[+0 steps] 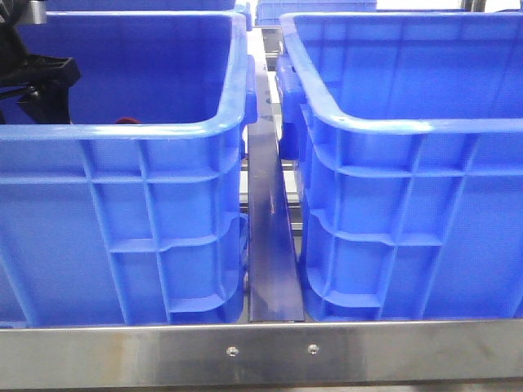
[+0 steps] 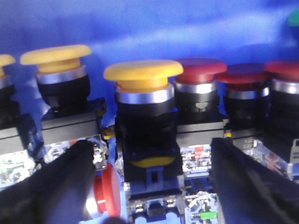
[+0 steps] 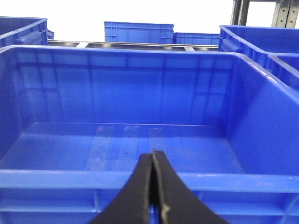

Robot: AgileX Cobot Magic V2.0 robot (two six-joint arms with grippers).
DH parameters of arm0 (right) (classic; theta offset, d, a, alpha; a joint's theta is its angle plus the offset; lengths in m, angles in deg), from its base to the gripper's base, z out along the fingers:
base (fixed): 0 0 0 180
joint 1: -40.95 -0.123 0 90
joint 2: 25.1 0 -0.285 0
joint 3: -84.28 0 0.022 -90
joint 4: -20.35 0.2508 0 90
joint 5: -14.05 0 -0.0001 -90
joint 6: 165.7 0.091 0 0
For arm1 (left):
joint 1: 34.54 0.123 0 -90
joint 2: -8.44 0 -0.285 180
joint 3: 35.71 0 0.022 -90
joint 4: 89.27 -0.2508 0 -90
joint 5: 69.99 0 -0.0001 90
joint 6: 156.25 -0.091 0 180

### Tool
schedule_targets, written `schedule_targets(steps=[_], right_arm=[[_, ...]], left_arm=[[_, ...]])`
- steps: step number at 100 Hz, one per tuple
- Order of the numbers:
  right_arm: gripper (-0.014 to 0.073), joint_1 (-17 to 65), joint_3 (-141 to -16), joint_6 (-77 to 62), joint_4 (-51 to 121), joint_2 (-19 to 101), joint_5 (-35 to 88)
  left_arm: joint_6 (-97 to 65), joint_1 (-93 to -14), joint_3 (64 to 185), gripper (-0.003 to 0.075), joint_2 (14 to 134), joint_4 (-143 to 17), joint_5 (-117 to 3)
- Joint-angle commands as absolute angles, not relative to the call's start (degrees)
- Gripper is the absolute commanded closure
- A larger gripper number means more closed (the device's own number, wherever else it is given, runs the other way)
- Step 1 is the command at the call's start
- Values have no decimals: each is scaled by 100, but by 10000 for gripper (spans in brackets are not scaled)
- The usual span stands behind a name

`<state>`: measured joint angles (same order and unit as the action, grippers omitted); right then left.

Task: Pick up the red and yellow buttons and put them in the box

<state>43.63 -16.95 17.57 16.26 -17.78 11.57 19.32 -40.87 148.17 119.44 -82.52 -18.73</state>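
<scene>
Front view — the left crate's (image 1: 122,180) near wall hides its buttons; 1 red cap (image 1: 127,122) barely peeks over.

A yellow button (image 2: 142,84) stands upright at the frame's centre, between the spread black fingers (image 2: 56,186) of the left tool (image 2: 149,182), neither touching it. Another yellow one (image 2: 58,65) sits at the upper left; dark red buttons (image 2: 201,79) line the right against a blue wall (image 2: 149,23).

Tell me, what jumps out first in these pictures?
Two big blue crates fill the front view, side by side. The left wrist view is crowded with push buttons: a yellow button sits between the open left gripper fingers, red ones beside it.
</scene>
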Motion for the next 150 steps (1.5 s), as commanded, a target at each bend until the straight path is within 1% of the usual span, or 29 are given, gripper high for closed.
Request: schedule_targets(steps=[1, 8, 13, 27, 34, 41, 69, 83, 101, 122, 139, 150], right_arm=[[696, 4384, -1664, 1761, 1555, -1908, 739], [696, 4384, -1664, 1761, 1555, -1908, 739], [696, 4384, -1664, 1761, 1555, -1908, 739], [696, 4384, -1664, 1761, 1555, -1908, 739], [696, 4384, -1664, 1761, 1555, -1908, 739], [696, 4384, -1664, 1761, 1555, -1908, 739], [696, 4384, -1664, 1761, 1555, -1908, 739], [696, 4384, -1664, 1761, 1555, -1908, 739], [696, 4384, -1664, 1761, 1555, -1908, 739], [696, 4384, -1664, 1761, 1555, -1908, 739], [696, 4384, -1664, 1761, 1555, -1908, 739], [696, 4384, -1664, 1761, 1555, -1908, 739]], left_arm=[[1947, -4136, 14996, 311, 11697, -8155, -2015], [1947, -4136, 14996, 376, 11697, -8155, -2015], [1947, -4136, 14996, 442, 11697, -8155, -2015], [1947, -4136, 14996, 591, 11697, -8155, -2015], [1947, -4136, 14996, 643, 11697, -8155, -2015], [1947, -4136, 14996, 670, 11697, -8155, -2015], [1947, -4136, 14996, 678, 11475, -8155, -2025], [1947, -4149, 14768, 678, 10970, -8155, -2263], [1947, -4252, 14071, 678, 10132, -8155, -2863], [1947, -4704, 13289, 678, 9067, -8146, -3644], [1947, -5221, 12914, 678, 8377, -8077, -4032], [1947, -5655, 12818, 678, 8075, -8043, -4069]])
